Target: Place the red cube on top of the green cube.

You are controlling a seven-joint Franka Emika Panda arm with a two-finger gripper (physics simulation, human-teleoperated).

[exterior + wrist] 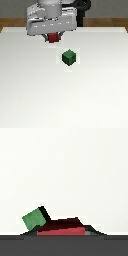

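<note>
Dark-red cube (54,37) in tool (53,36); green cube (69,57) apart.

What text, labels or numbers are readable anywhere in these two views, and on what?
None. The red cube, the green cube and the white table all show plain faces with no marks. The gripper body shows no legible lettering in the exterior view; any print there is too blurred to tell.

table (30,90): white, flat, plain surface, fills most of the exterior view | floor (10,22): brown, wood-like strip behind the table's far edge | wrist view: same white table (64,168) fills the background
</note>
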